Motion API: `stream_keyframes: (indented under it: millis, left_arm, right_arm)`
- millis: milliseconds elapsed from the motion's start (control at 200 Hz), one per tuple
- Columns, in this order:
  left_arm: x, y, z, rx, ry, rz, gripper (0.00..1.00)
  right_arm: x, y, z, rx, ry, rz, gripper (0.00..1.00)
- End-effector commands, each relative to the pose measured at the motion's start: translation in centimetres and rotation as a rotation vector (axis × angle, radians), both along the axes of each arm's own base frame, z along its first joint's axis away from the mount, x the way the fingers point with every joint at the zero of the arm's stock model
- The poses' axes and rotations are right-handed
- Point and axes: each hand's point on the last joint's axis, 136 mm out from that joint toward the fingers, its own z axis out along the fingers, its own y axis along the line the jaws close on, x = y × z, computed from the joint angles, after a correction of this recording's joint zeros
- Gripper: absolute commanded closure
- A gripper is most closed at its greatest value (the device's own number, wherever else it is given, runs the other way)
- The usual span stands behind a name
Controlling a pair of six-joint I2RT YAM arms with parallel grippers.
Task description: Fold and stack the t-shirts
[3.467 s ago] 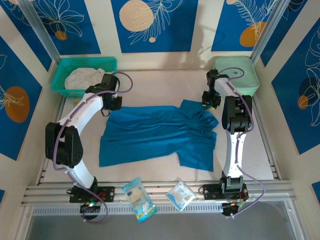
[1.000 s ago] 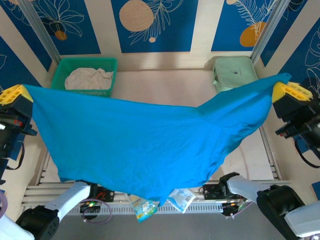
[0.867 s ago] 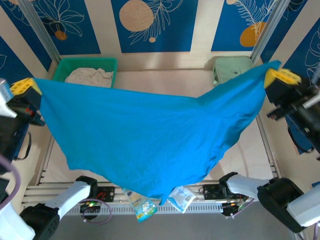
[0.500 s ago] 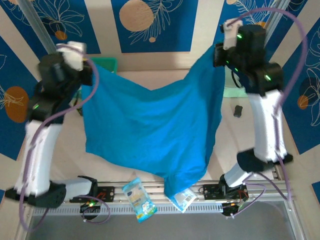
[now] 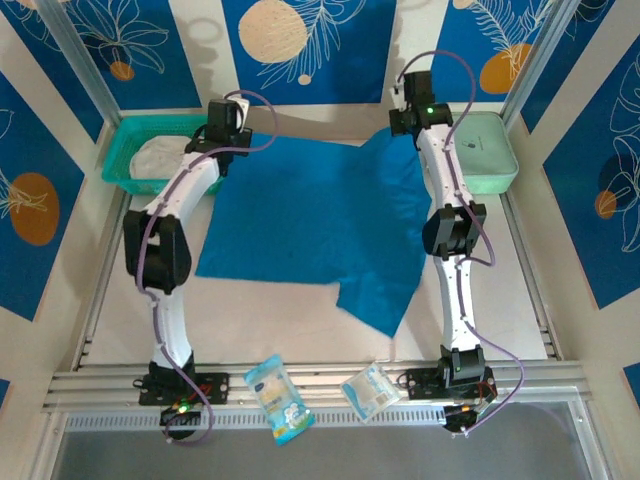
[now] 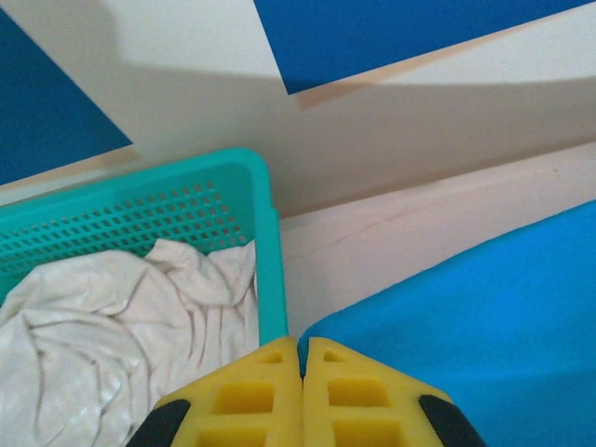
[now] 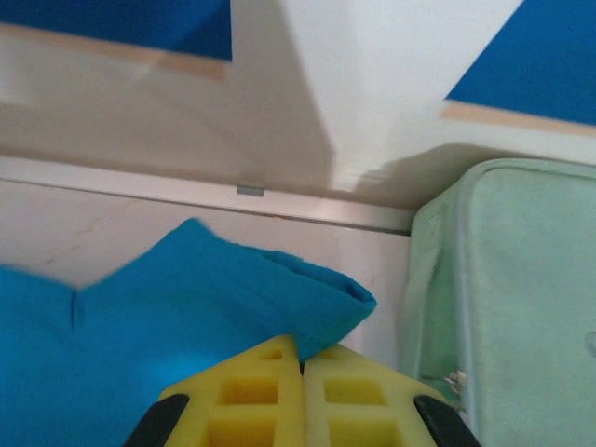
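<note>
Pale plastic snack packets (image 5: 279, 398), two, lie on the front rail between the two arm bases, at the nearest edge.

Tabletop (image 5: 300, 320): light wood-tone and bare in the strip just beyond the rail.

Teal-blue t-shirt (image 5: 300, 220): held up by its far corners, stretched out above the middle and far part of the tabletop. One flap reaches toward the near right. The far edge runs between the two grippers, close to the back wall.

Left gripper (image 6: 300, 358): at the shirt's far left corner, beside the basket. The yellow fingers are pressed together, and the blue cloth's corner is pinched at their tips.

Right gripper (image 7: 300, 358): at the shirt's far right corner. The yellow fingers are likewise closed, clamping a bunched fold of the blue cloth just left of the zip case.

Mesh basket (image 5: 118, 160): teal plastic, in the far left corner of the tabletop, just beside the shirt's corner.

Off-white t-shirt (image 5: 160, 158): crumpled inside the basket, unfolded.

Mint-green zip case (image 5: 490, 150): lies flat in the far right corner, against the back wall.
</note>
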Motion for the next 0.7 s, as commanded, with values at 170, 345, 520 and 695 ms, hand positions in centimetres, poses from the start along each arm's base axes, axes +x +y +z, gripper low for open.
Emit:
stream_keyframes:
  millis: [170, 345, 520, 695]
  left_arm:
    - [4.6, 0.6, -1.1, 0.029, -0.056, 0.017, 1.00]
    - [5.0, 0.9, -2.3, 0.028, -0.043, 0.019, 1.00]
    - [4.9, 1.8, -2.0, 0.063, -0.050, 0.018, 1.00]
    - [5.2, 2.1, -1.6, 0.117, -0.091, -0.011, 1.00]
  right_arm:
    - [2.8, -0.4, 1.3, 0.009, -0.135, 0.009, 1.00]
    - [2.2, -0.6, 1.7, 0.021, -0.122, -0.001, 1.00]
    - [0.5, -1.2, 2.0, 0.059, -0.079, -0.018, 1.00]
    - [-1.4, -1.2, 1.8, 0.108, -0.064, -0.020, 1.00]
